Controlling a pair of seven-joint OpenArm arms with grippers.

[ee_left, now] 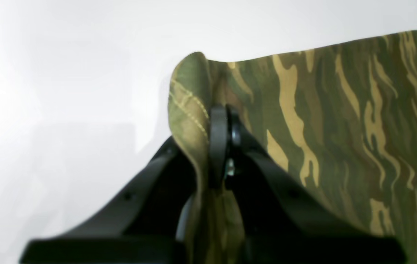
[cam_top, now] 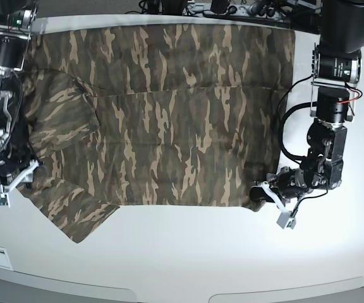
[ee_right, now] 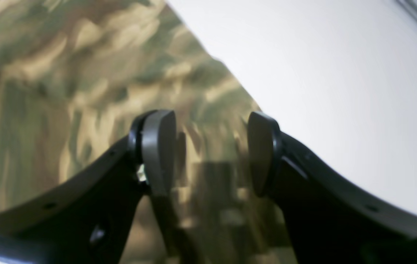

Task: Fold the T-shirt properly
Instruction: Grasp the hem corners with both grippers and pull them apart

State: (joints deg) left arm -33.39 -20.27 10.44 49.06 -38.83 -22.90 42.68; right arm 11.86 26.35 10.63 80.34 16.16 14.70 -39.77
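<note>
Presently the T-shirt (cam_top: 163, 113) lies, its far side and sleeve already folded in over the body, across the far half of the white bench (cam_top: 188, 259), hem toward the right, one sleeve splayed toward the near left corner.

Risks, as judged from this layout:
- Only one corner is pinched. If the left claw (ee_left: 223, 146) lifts or drags alone, the cloth would likely skew and bunch along the near edge, giving a crooked fold.
- The pinch sits right at the stitched hem corner, with little fabric behind the pads; a sharp pull could slip it free.
- The right claw (ee_right: 212, 154) hangs over the left part of the shirt with nothing between its pads; closing from there could catch two layers or just wrinkle the surface.
- The near left sleeve sticks out beyond the body and may trail or tuck wrongly once the body moves.

Claw state:
- Left claw: closed tight on the near right hem corner of the T-shirt; the hem curls up around the pads.
- Right claw: jaws stand wide apart, holding nothing. Camouflage cloth lies under and behind it; contact cannot be told, as that view is blurred.
</note>
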